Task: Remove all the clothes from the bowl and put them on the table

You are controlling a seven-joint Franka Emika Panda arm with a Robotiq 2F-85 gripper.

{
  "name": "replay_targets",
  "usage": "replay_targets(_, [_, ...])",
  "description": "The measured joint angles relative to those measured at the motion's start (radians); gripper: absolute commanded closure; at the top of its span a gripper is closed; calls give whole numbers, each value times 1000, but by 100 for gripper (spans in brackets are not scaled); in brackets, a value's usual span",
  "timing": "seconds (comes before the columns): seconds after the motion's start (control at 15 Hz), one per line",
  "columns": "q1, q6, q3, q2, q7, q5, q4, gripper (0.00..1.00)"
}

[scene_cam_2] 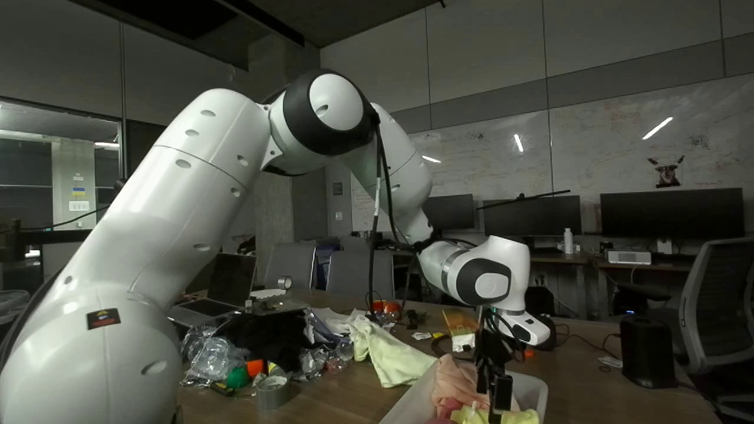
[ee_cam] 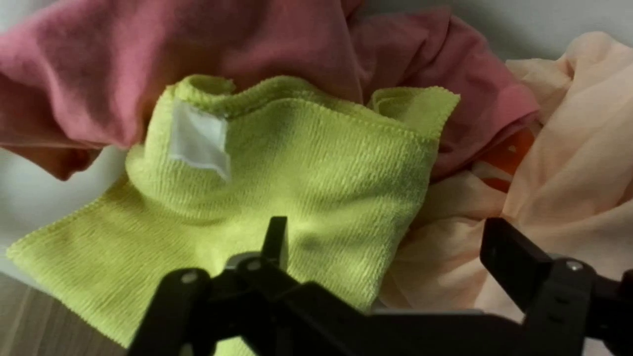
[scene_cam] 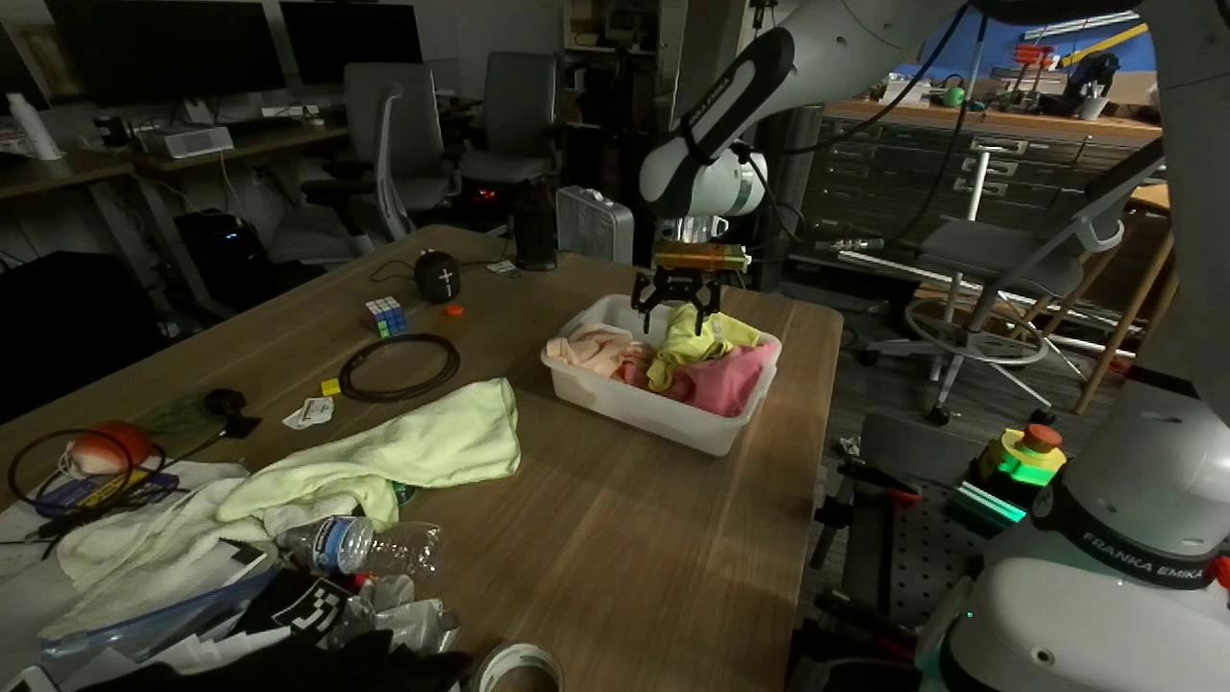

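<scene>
Since the bowl (scene_cam: pixel 644 413) (really a white tub) holds at least three clothes (scene_cam: pixel 677 351), most of the job looks undone. Yellow cloth (ee_cam: pixel 316 163) lies on top, reaching toward the far rim; pink cloth (scene_cam: pixel 727 383) sits at the right end in an exterior view, partly under yellow; peach cloth (scene_cam: pixel 596 351) fills the left end. Orange bit (ee_cam: pixel 509 151) shows between pink and peach, can't tell if a separate piece or a print. Fingers (ee_cam: pixel 514 262) are spread wide over the bowl, nothing gripped, tips near yellow and peach; contact unclear. On the table (scene_cam: pixel 596 577), a green towel (scene_cam: pixel 432 447) lies well left of the bowl: may count as one already out, may be clutter, can't tell. Left to do, my read: all three, plus orange if separate; yellow probably first, being uppermost.
</scene>
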Motion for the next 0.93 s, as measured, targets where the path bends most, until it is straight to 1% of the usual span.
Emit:
replay_targets(0.47, [16, -1, -41, 64, 83, -75, 49, 0])
replay_targets(0.93, [28, -1, -47, 92, 100, -90, 78, 0])
